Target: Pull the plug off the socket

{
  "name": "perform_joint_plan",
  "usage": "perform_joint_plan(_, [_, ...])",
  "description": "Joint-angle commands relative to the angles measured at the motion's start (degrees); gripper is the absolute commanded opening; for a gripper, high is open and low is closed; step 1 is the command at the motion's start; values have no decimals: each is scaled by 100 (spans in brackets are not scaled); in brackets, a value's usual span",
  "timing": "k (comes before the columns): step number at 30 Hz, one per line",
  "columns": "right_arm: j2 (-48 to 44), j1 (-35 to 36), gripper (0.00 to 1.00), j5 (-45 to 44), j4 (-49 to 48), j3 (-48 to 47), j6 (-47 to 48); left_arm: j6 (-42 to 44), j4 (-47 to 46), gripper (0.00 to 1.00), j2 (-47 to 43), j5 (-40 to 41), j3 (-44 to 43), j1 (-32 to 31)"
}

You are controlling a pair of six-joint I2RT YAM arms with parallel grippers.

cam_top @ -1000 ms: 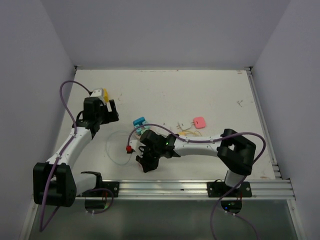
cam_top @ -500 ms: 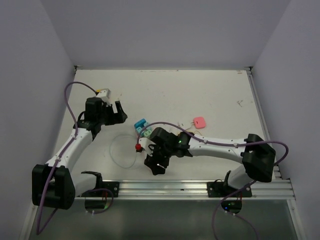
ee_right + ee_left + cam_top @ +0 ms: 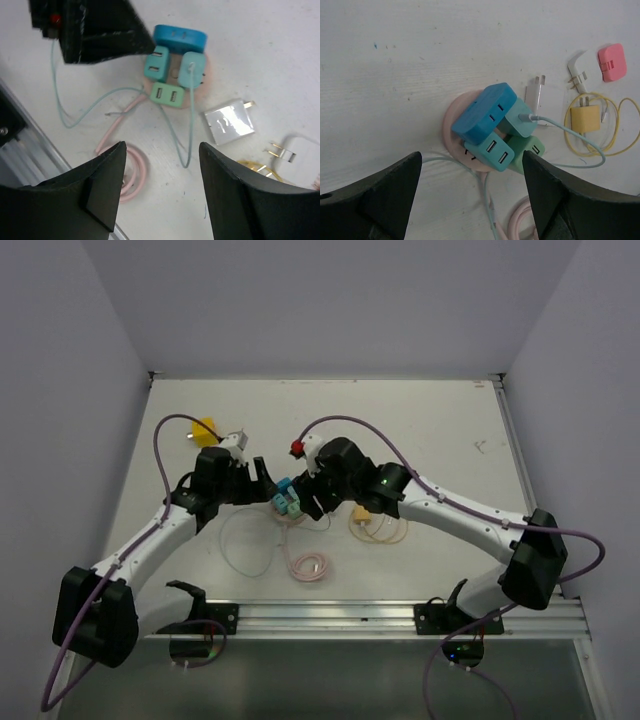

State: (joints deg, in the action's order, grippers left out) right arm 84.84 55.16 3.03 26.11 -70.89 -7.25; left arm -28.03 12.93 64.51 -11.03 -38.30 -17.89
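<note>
Pink socket (image 3: 449, 127) holds a big blue plug (image 3: 485, 112) (and smaller green plugs (image 3: 490, 149)). Above it hang the left gripper (image 3: 471, 156) and right gripper (image 3: 161, 146), jaws wide apart.

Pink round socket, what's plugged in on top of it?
Four plugs crowd its top: a blue adapter, a teal charger, a mint plug and a green charger. Only the rim of the pink socket shows; its outlets are covered.

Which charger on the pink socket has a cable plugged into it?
The pale mint charger beside the blue adapter; a thin cable leaves it, the others show none.
</note>
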Motion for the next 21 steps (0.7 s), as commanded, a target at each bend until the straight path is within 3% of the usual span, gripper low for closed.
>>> perform_joint_plan(1, [94, -119, 64, -926, 8, -381, -461, -299, -326, 84, 211, 276, -1, -179])
perform_joint_plan(9, [963, -224, 64, -1401, 131, -1172, -708, -343, -370, 79, 615, 426, -107, -478])
perform_joint_plan(21, [2274, -453, 56, -857, 140, -1919, -1077, -387, -388, 71, 809, 417, 16, -584])
